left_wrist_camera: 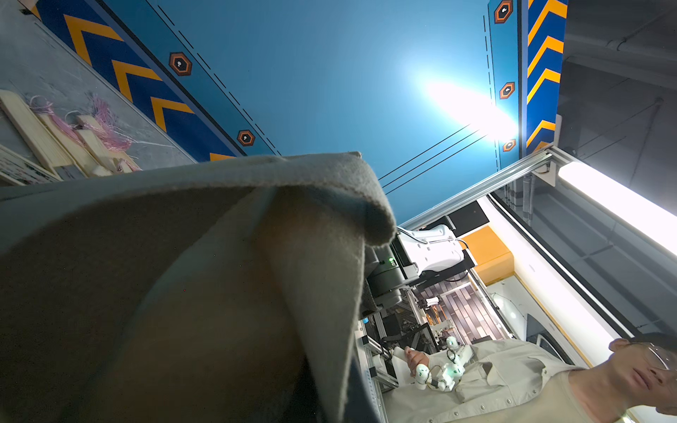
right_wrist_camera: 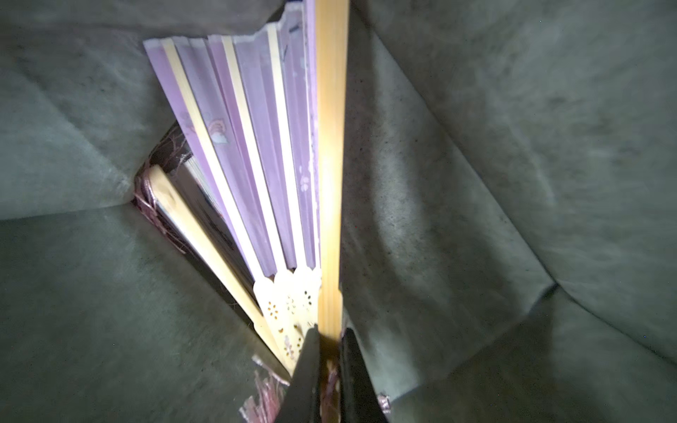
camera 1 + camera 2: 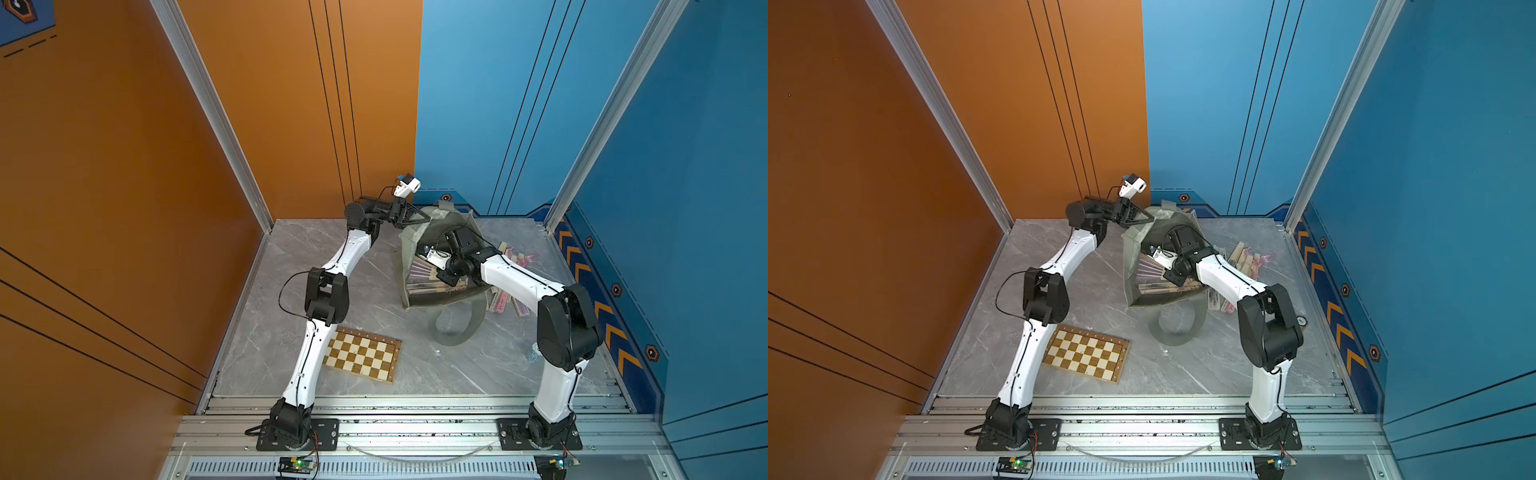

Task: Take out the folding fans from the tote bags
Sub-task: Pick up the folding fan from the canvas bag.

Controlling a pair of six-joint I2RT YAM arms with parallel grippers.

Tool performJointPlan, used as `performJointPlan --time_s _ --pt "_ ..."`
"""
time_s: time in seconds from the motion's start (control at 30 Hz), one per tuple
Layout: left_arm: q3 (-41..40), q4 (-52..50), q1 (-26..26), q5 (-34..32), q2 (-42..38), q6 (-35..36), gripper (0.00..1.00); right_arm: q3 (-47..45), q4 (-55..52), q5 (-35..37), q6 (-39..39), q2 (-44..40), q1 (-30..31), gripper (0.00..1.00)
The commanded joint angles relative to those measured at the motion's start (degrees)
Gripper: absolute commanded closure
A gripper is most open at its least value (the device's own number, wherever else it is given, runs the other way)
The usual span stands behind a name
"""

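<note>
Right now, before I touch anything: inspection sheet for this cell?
Surface: grey marble-look tabletop, no spill seen.
Job's things: olive tote bag held open, bagged fans inside; loose fans on the table beside it.
Clutter: chessboard, flat, near the left arm.
Grippers: left pincer shut on the tote bag's rim; right pincer inside the bag, shut on a partly spread purple fan by its bamboo guard.
Cables: black cable loops free at the left elbow.
Surroundings: orange wall, blue wall; person in the left wrist view.

Both top views: high overhead, looking down on whole counter [image 3: 457,365]; near-identical coverage. Left wrist: tight against tote bag [image 1: 183,274], facing blue wall [image 1: 329,73]. Right wrist: inside bag, close on purple fan [image 2: 256,146].
</note>
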Motion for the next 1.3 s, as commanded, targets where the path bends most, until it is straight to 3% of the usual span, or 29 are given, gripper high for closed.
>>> performJointPlan --time_s 0.0,0.27,0.6,0.93,1.27 --pt "-0.52 2.89 0.56 4.52 -0.68 -21.21 1.0 -0.97 2.5 1.21 -2.44 -4.99 0.45 1.0" --pt "-0.24 2.89 1.96 4.34 -0.42 -21.21 1.0 -8.35 2.98 7.79 -9.04 -14.66 0.86 1.0" --pt "-1.03 2.87 1.88 4.44 -0.43 -21.21 1.0 -17.54 11.86 12.02 -9.82 -25.49 -1.91 1.0" --pt "-1.57 2.94 0.72 4.48 -0.25 -21.3 1.0 -12.52 11.33 -1.42 -0.72 -30.24 -7.29 1.0" --pt "-1.57 2.9 0.89 4.52 -0.6 -21.29 1.0 -6.05 10.48 -15.86 11.97 -29.06 -10.09 1.0"
